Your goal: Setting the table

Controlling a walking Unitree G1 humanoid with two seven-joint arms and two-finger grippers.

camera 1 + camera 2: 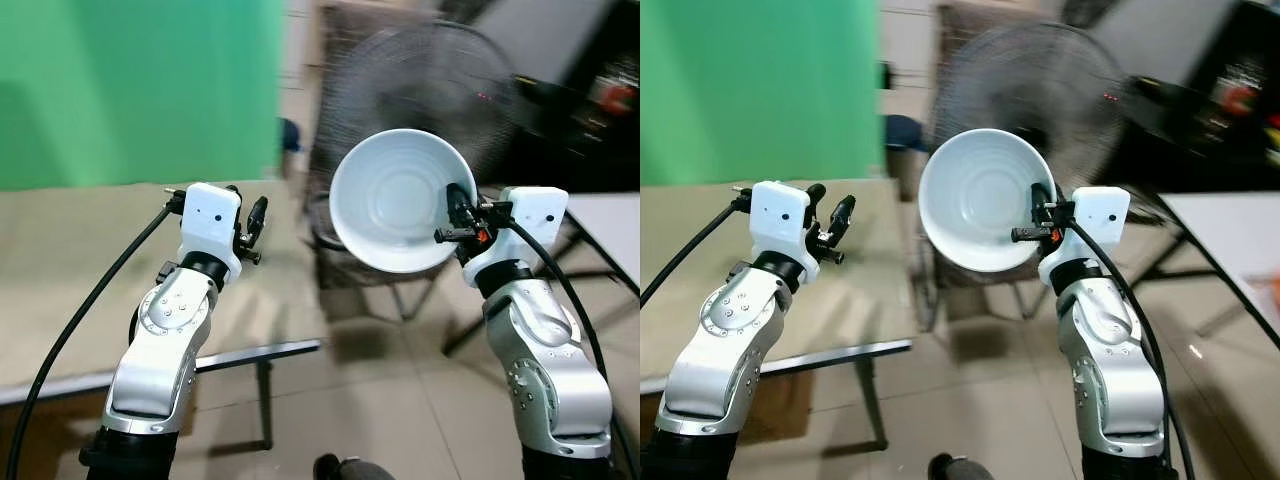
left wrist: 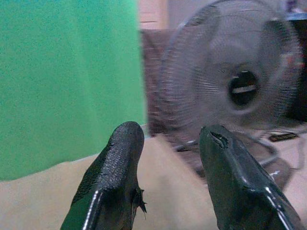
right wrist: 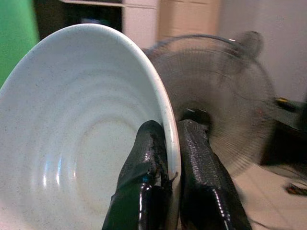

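The right tool (image 1: 452,212) clamps the bowl (image 1: 395,198) by its rim, carrying it in mid-air; the left tool (image 1: 248,222) hangs released. Next, judging by the scene: lower it level onto the surface (image 1: 60,280).

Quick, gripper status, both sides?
Left gripper: open, empty, raised over the beige table.
Right gripper: shut on the rim of the white bowl, held up and tipped on edge.

Head stereo forward-down; wrist cams share fan (image 2: 230,86)
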